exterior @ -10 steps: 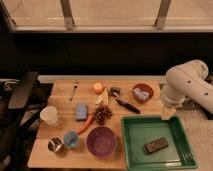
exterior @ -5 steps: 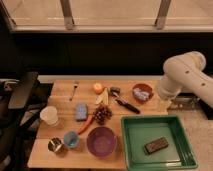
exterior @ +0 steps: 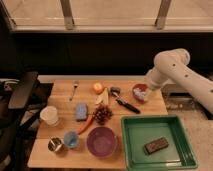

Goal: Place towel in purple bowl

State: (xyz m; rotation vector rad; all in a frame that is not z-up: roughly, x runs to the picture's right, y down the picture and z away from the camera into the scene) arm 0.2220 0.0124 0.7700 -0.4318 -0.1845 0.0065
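**Setting:** wooden counter (exterior: 59, 93) below a window sill, with a dark wall behind.

**Item 1, my end effector** (exterior: 149, 86): far right of the counter, at the right rim of the red-brown bowl (exterior: 135, 96). Released, jaws spread, grasping nothing.

**Item 2, towel** (exterior: 141, 90): pale crumpled cloth lying in the red-brown bowl, just beside my end effector. I cannot tell if we touch.

**Item 3, purple bowl** (exterior: 101, 141): front centre, well apart from the towel, nothing in it. The green tray (exterior: 150, 119) sits just to its right.

**Step in hand, by my judgement:** reaching for the towel, grasp not yet made.

**Next move calls for:** lowering into the red-brown bowl, closing on the cloth alone, lifting clear of the rim, then carrying it to the purple bowl.

**Change:** half a second ago my end effector hung further right, off the counter's edge. It has since come in to the bowl. The counter items are unmoved.
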